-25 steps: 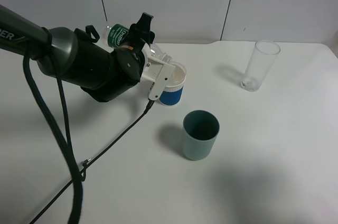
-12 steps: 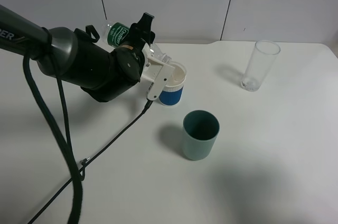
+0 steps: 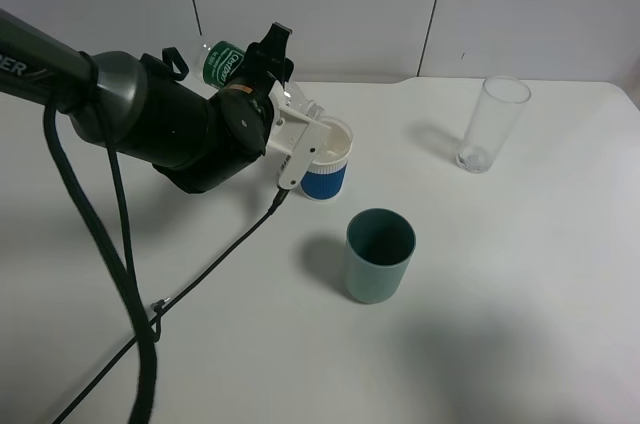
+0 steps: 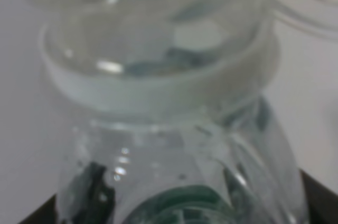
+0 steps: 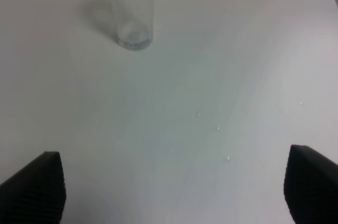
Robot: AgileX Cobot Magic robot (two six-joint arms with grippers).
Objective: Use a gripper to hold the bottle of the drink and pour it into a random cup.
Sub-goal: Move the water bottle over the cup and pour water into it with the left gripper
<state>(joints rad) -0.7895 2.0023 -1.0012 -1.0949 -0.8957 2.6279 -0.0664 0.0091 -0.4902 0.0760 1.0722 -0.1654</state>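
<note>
The grasp is done: the small clear plastic bottle with a green label band (image 3: 222, 62) is held off the white table (image 3: 500, 274) by the left gripper (image 3: 258, 66), whose black fingers (image 3: 274, 47) are closed narrowly on its body. The bottle is at the short white paper cup with a blue ribbed band (image 3: 330, 159) and is tipped above it, so the pouring step is judged to be in hand. Whether the drink is running cannot be told. No stream is seen in the high view, and in the left wrist view only the blurred neck of the bottle (image 4: 158, 76) is shown, with the rim of the cup (image 4: 306, 2) just beyond it. What is left, it seems, is to finish the pour and to set the bottle upright.

The long axis of the bottle is tilted. Its base is raised toward the back left of the high view, and its neck is directed downward to the cup, the mouth being hidden behind the white housing.

The right gripper (image 5: 171, 184) is seen with its fingers wide apart and nothing between them, facing the tall clear glass (image 5: 129, 7). The plain grey-green cup (image 3: 380, 254) is not involved.
</note>
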